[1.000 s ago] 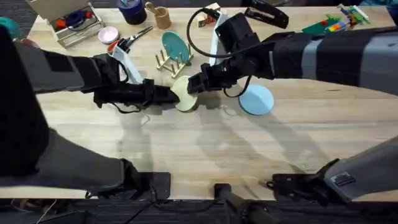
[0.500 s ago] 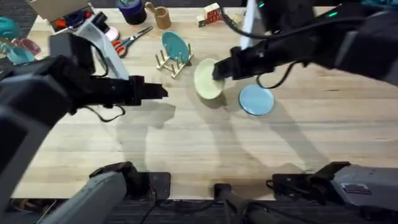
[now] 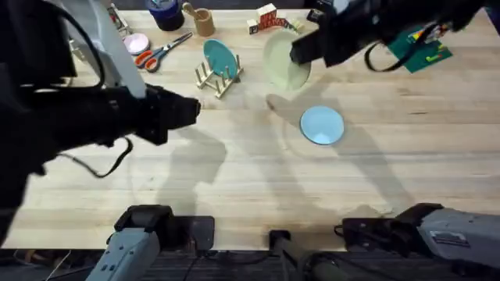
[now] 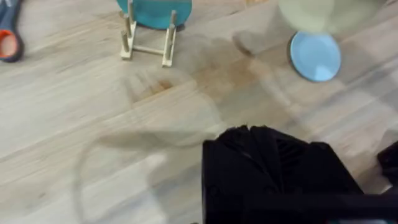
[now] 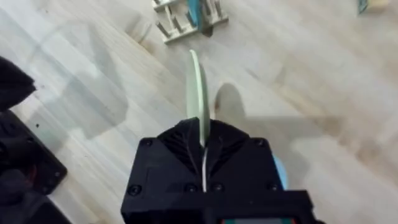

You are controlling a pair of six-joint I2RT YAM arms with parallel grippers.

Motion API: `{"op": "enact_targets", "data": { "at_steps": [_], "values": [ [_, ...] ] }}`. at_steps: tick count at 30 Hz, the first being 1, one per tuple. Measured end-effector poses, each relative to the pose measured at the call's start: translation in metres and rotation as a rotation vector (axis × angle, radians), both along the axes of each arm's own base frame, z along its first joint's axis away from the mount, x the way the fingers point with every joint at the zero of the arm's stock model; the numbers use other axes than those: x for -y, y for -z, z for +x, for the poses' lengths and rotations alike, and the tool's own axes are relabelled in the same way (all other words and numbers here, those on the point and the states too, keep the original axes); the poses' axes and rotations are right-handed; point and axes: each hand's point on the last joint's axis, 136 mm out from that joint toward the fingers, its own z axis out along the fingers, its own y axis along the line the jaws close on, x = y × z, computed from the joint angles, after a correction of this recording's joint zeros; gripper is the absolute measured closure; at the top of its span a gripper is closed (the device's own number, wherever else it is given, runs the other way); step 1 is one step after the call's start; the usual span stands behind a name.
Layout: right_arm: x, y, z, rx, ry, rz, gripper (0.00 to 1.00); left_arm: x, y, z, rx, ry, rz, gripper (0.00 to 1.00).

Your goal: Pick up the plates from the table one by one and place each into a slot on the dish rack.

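Yellow plate: the pale creamy yellow plate (image 3: 283,61) is lifted off the table, held by its edge and tilted, to the right of the dish rack; in the right wrist view it shows edge-on (image 5: 196,99), rising from between the fingers.
Right gripper: the right gripper (image 3: 301,53), reaching in from the upper right, is clamped on the yellow plate's rim.
Blue plate: the light sky blue plate (image 3: 322,125) lies flat on the table, nearer the arms' bases than the lifted yellow plate and apart from the rack; the left wrist view shows it too (image 4: 315,56).
Dish rack: the small light-wood dish rack (image 3: 216,78) stands toward the far middle of the table, pegs upright.
Teal plate: a darker teal plate (image 3: 219,58) stands on edge in a slot of the rack, leaning slightly.
Left gripper: the left gripper (image 3: 186,112) hovers above the table to the left of the rack, well apart from both plates and holding nothing; its fingers are together.
Table: the light wood plank table (image 3: 258,187) is bare along its near half.
Far edge: red-handled scissors (image 3: 160,48), a round wooden cup (image 3: 203,21) and a small red and white block (image 3: 266,16) lie behind the rack; green bricks (image 3: 422,45) sit at the far right.
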Motion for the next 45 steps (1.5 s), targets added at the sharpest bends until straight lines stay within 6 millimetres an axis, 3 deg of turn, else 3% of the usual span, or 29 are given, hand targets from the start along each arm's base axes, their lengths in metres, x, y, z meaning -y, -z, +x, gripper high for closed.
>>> {"op": "enact_targets", "data": {
  "at_steps": [9,11,12,16,17,18,24,34,45],
  "values": [
    [0.002,-0.043,0.009,0.156,-0.078,-0.049,0.971,-0.011,-0.021,-0.02,-0.004,-0.042,0.15,0.962],
    [0.003,-0.047,0.011,0.178,-0.088,-0.057,0.971,-0.015,-0.024,-0.019,0.001,-0.062,0.169,0.914],
    [0.003,-0.048,0.011,0.184,-0.091,-0.06,0.971,-0.017,-0.024,-0.019,0.003,-0.072,0.176,0.796],
    [0.003,-0.048,0.011,0.192,-0.105,-0.068,0.971,-0.022,-0.023,-0.018,-0.006,-0.105,0.185,0.159],
    [0.003,-0.048,0.011,0.195,-0.108,-0.07,0.971,-0.023,-0.023,-0.018,-0.008,-0.113,0.183,0.052],
    [0.003,-0.048,0.011,0.197,-0.111,-0.072,0.971,-0.023,-0.023,-0.018,-0.009,-0.118,0.184,0.017],
    [0.0,-0.049,0.011,0.216,-0.136,-0.081,0.971,-0.024,-0.023,-0.018,-0.009,-0.121,0.187,0.005],
    [-0.027,-0.054,0.02,0.287,-0.202,-0.063,0.972,-0.024,-0.023,-0.018,-0.009,-0.123,0.189,0.006],
    [-0.082,-0.049,0.048,0.306,-0.284,-0.055,0.972,-0.024,-0.023,-0.018,-0.009,-0.123,0.189,0.006]
  ]
}}
